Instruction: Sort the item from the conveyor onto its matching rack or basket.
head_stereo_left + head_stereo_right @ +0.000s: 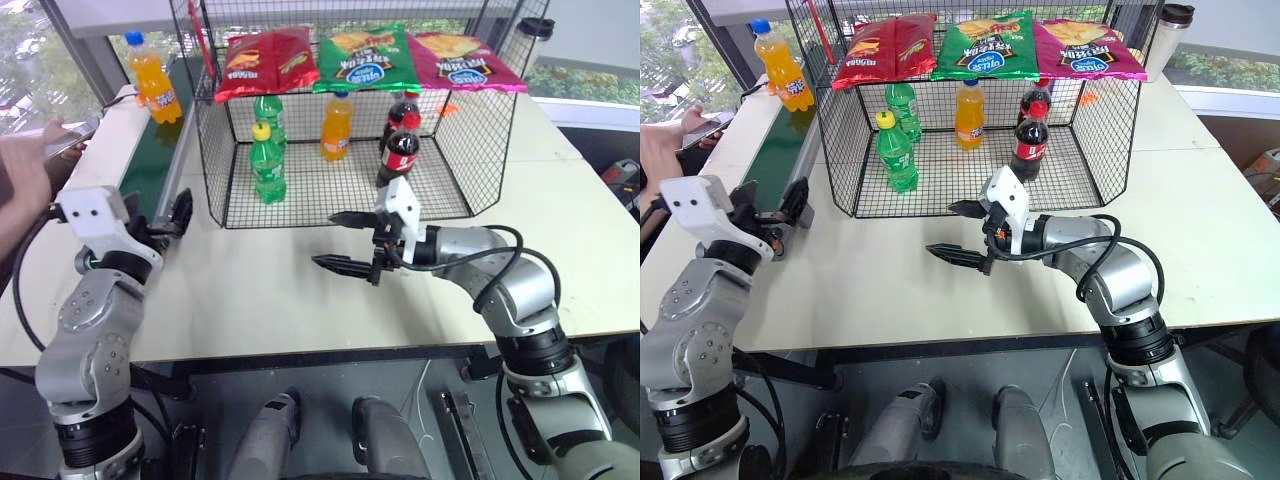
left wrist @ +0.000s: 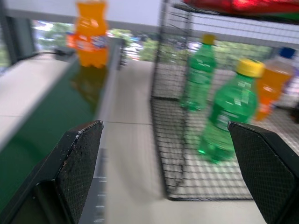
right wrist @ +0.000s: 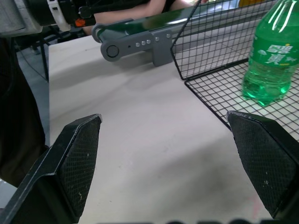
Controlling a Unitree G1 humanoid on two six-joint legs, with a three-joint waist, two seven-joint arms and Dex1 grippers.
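Item: one small clear bottle of orange soda [image 1: 154, 84], blue screw cap, orange label, which stood upright at the far end of the conveyor [image 1: 150, 165], the dark-green belt along the left edge of the desk [image 1: 300, 300]. You had it well beyond the left claw [image 1: 170, 222], which hovered at the near end of the belt with both fingers spread wide and nothing between them. The right claw [image 1: 962, 232] was likewise wide open and empty, held over bare desk in front of the rack [image 1: 490, 150]. Destination: the black wire-mesh rack, with three crisp bags on its top shelf and, on its floor, two green soda bottles [image 1: 268, 165], one orange soda bottle [image 1: 336, 126] and two cola bottles [image 1: 400, 148]; the place beside that orange bottle looked the matching one. Handling, as judged: the item appeared full, so fairly heavy for its size and top-steady only while upright; the plastic wall would be smooth, rounded and somewhat yielding, likely to slip or turn under a loose grip. You would have done best to take it across the labelled body, about mid-height, fingers on opposite sides, not at the narrow neck or cap. A person's hand [image 1: 25, 175] holding a phone was beside the conveyor on the left.
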